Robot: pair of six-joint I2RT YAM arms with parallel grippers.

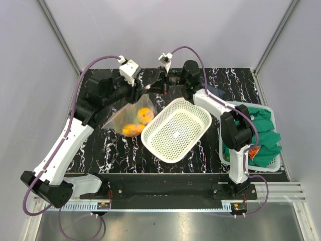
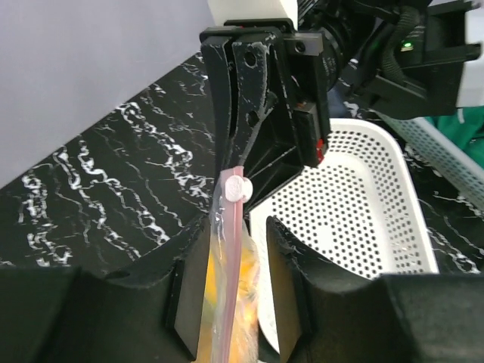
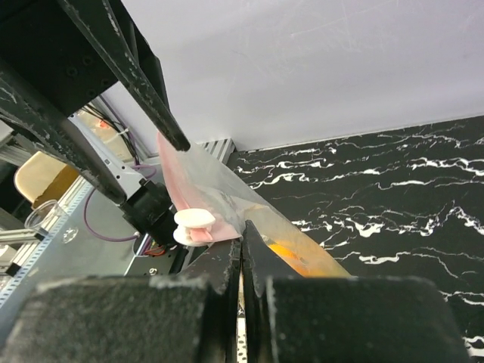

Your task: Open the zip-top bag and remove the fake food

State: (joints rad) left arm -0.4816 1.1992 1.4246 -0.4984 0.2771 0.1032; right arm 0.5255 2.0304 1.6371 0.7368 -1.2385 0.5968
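Left of the perforated white basket (image 1: 175,129), the crinkly clear zip-top bag (image 1: 116,120) holds glossy orange fake food (image 1: 139,121). The right gripper (image 3: 243,233) pinches its pink strip; the left gripper (image 2: 236,225) straddles it, jaws apart.

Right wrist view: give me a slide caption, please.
Right pincer shut on the zip-top bag beside its white slider; orange fake food inside.

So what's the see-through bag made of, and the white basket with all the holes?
The zip-top bag looks like thin, soft clear plastic: it crinkles, shines, and the orange fake food shows through. Its zip strip looks like pinkish plastic. The white basket seems to be stiff, smooth plastic, moulded with rows of little holes.
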